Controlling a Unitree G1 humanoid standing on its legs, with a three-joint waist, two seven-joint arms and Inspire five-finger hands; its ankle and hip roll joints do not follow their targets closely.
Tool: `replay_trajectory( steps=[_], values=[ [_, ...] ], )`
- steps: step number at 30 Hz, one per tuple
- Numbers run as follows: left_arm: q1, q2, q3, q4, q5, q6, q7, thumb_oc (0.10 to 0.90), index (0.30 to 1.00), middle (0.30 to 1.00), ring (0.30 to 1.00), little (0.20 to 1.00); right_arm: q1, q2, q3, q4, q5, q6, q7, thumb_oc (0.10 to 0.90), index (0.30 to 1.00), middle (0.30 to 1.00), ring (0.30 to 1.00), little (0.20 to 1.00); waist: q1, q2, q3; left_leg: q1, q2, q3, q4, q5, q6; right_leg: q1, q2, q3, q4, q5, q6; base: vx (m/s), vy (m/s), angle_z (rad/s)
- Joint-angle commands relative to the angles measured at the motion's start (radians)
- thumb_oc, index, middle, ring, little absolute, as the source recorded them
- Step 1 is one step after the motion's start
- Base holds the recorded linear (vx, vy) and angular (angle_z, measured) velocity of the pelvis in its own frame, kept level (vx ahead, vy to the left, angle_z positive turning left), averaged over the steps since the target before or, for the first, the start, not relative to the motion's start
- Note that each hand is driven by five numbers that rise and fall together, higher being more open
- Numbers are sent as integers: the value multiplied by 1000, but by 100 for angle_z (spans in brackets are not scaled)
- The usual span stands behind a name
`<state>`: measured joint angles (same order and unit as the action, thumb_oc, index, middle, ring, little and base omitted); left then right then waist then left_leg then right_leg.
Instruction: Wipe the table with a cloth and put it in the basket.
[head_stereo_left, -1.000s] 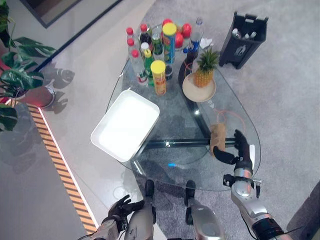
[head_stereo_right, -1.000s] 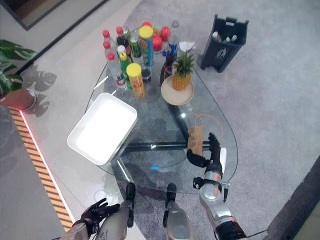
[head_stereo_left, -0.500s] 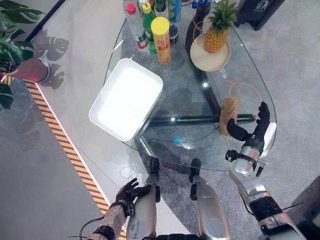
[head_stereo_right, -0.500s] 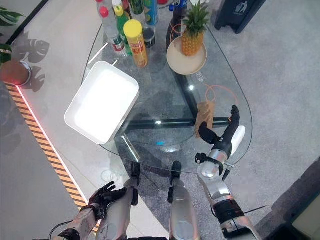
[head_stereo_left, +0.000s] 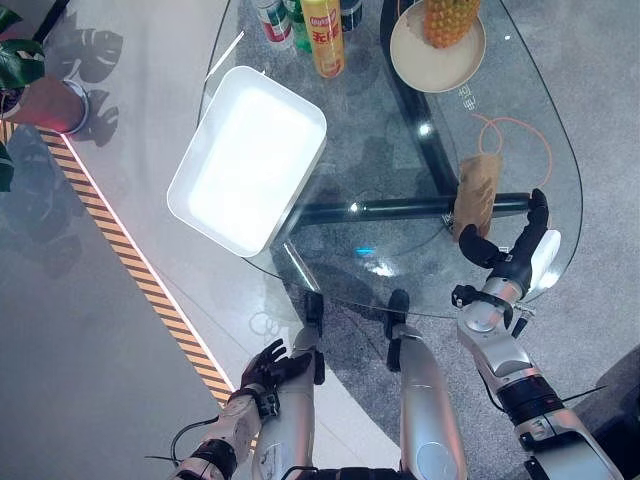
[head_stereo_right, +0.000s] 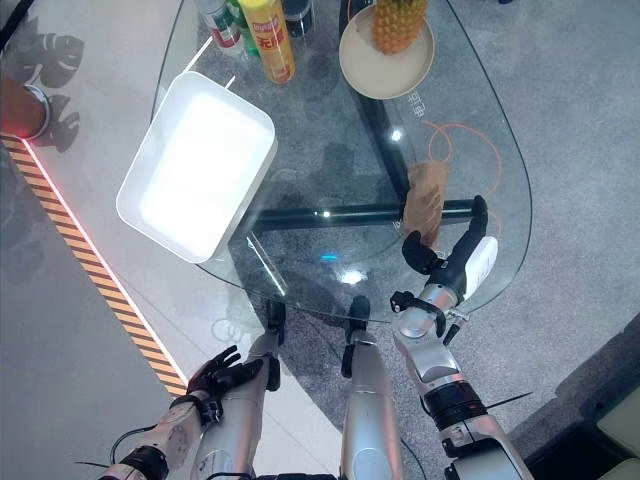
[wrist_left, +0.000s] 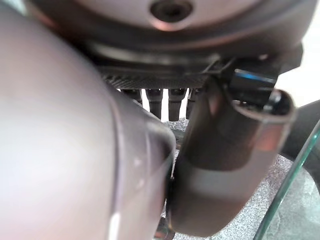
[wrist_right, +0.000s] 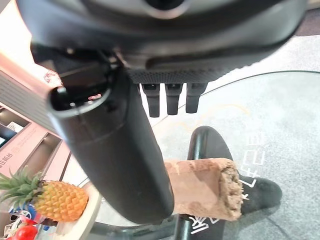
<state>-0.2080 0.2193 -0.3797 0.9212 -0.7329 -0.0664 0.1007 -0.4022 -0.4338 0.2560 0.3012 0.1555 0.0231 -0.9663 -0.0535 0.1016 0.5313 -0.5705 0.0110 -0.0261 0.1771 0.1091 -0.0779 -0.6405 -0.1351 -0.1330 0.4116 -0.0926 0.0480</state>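
Head views, seen from my station: the glass table (head_stereo_left: 330, 270) carries a brown folded cloth (head_stereo_left: 476, 195) near its right edge, beside an orange cable loop (head_stereo_left: 520, 150). My right hand (head_stereo_left: 512, 252) stands just near of the cloth, fingers straight and spread, thumb reaching toward the cloth's near end; I cannot tell whether it touches. A white tray (head_stereo_left: 247, 158) overhangs the left edge. A pineapple (head_stereo_right: 398, 22) sits on a plate (head_stereo_right: 372, 72) at the far side. My left hand (head_stereo_left: 268, 366) hangs low, fingers loosely extended, holding nothing.
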Motion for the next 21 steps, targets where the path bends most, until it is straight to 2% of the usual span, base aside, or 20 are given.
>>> replay_trajectory(
  steps=[1,7,11,16,21],
  values=[
    [49,-16,-16,-12,-24,15,34,800,900,900,900,900,-25,-70,-2,-81,-43,-38,-67,800,900,900,900,900,-16,-21,-11,-44,-89,145,112,-112,65,4,71,54,-140,124,4,40,19,-2],
    [47,-15,-23,-30,-38,23,48,800,900,900,900,900,-25,-57,7,-78,-39,-37,-67,800,900,900,900,900,-16,-13,-11,-71,-91,145,120,-115,66,-30,70,59,-132,127,5,26,16,0],
    [39,-17,-30,-30,-47,17,47,800,900,900,900,900,-32,-52,20,-56,-49,-62,-78,800,900,900,900,900,-14,-9,-11,-110,-92,146,137,-112,66,-65,67,61,-122,132,6,0,0,0],
    [47,1,-34,-49,-43,21,49,800,900,900,900,900,-45,-61,20,-46,-1,-96,-80,800,900,900,900,900,-2,-10,-11,-157,-98,128,151,-106,64,-112,66,60,-107,142,12,17,-29,2],
    [36,4,-41,-50,-62,23,56,800,900,900,900,900,-72,-63,25,-19,-28,-104,-73,800,900,900,900,900,4,-7,-11,-193,-99,122,165,-108,67,-150,70,64,-88,141,13,8,2,1]
  ],
)
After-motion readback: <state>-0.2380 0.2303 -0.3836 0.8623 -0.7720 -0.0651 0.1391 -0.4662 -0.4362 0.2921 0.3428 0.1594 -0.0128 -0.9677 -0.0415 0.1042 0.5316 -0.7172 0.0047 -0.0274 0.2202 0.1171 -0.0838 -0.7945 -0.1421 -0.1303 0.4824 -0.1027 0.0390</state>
